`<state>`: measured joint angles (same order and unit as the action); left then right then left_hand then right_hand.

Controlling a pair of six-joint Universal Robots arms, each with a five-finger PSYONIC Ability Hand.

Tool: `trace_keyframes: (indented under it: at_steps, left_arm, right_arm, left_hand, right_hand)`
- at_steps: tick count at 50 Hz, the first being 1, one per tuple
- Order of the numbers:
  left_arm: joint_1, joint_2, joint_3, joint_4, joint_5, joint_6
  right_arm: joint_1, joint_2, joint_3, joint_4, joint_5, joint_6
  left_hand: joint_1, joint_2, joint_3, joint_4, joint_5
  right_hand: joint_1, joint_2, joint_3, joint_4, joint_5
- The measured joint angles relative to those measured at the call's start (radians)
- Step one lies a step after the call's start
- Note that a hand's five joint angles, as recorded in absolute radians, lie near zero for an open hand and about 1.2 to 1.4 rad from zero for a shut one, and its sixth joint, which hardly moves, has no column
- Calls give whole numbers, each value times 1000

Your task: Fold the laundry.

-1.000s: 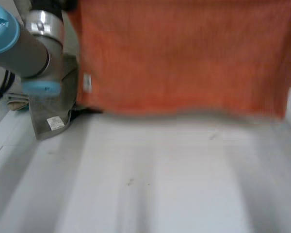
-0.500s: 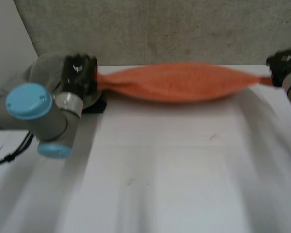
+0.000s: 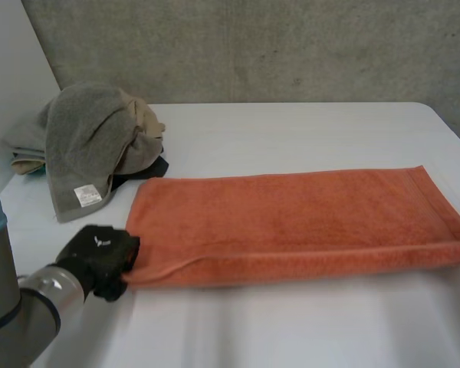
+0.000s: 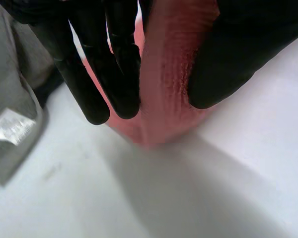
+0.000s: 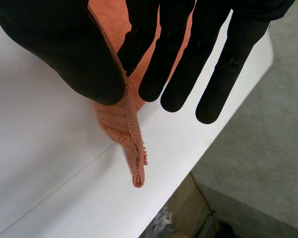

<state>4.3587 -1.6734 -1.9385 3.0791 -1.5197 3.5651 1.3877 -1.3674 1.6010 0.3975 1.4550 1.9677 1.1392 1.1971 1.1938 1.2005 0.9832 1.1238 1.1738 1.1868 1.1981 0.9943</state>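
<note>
Head camera high over the table [image 3: 291,130] — wrist cameras close on opposite ends of the towel [image 3: 291,222].

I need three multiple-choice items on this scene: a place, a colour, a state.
1. Where is the pile of towels? A. far left corner of the white table B. its right edge C. its near middle
2. What colour is the flat towel? A. blue B. orange C. green
3. The left hand is: A. open B. shut, empty C. shut on the flat towel's corner
Key: 1 A, it lies beyond the left hand; 2 B, orange in every view; 3 C, thumb and fingers pinch the cloth.
</note>
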Motion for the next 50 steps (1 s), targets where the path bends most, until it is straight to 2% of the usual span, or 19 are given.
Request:
trace_keyframes:
  at_steps: [5, 6, 11, 19, 27, 29, 31, 32, 34, 36, 42, 46, 50]
  left_arm:
    - [-11, -65, 84, 111, -1, -2]
    - [-22, -119, 140, 176, -8, -3]
    - [-68, -308, 330, 310, -68, -3]
    - [-107, -568, 618, 334, -229, 3]
    - [-115, -694, 773, 341, -255, 3]
    - [-118, -717, 805, 348, -250, 3]
    - [-125, -737, 834, 356, -245, 3]
    - [-129, -743, 844, 358, -244, 3]
    - [-136, -747, 854, 361, -243, 3]
    - [-145, -740, 857, 363, -243, 2]
    - [-169, -673, 817, 363, -250, 0]
    - [-177, -598, 751, 363, -250, -5]
    - [-179, -536, 684, 363, -246, -9]
  right_arm:
    - [32, 104, -79, -125, 0, 95]
    - [56, 159, -123, -187, 5, 136]
    - [141, 328, -270, -355, 31, 213]
    - [203, 517, -448, -516, 51, 226]
    - [235, 731, -684, -586, 62, 217]
    - [242, 769, -734, -586, 65, 219]
    - [253, 812, -795, -582, 69, 224]
    - [258, 823, -813, -580, 71, 229]
    - [264, 828, -832, -577, 73, 243]
    - [267, 812, -835, -572, 74, 270]
    - [262, 675, -744, -529, 65, 383]
    - [222, 518, -610, -428, 31, 456]
    - [162, 419, -496, -316, -14, 486]
  left_hand:
    - [0, 0, 0, 0, 0]
    - [0, 0, 0, 0, 0]
    - [0, 0, 0, 0, 13]
    - [0, 0, 0, 0, 13]
    - [0, 0, 0, 0, 13]
    - [-160, -193, -172, -177, -139]
    - [-569, -530, -520, -536, -494]
    - [-834, -794, -783, -787, -742]
    - [-947, -936, -928, -949, -893]
    - [-954, -987, -982, -999, -939]
    - [-954, -992, -984, -1000, -939]
    - [-954, -992, -984, -1000, -939]
    - [-954, -992, -984, -1000, -939]
  right_hand:
    - [0, 0, 0, 0, 0]
    - [0, 0, 0, 0, 0]
    - [0, 0, 0, 0, 8]
    - [0, 0, 0, 0, 8]
    - [-26, -35, -37, -38, -27]
    - [-325, -351, -326, -329, -317]
    - [-705, -736, -720, -725, -729]
    - [-818, -856, -846, -856, -848]
    - [-900, -957, -966, -974, -946]
    - [-901, -965, -979, -991, -952]
    - [-901, -965, -979, -991, -952]
    - [-901, -965, -979, -991, -952]
    - [-901, -965, -979, -991, -952]
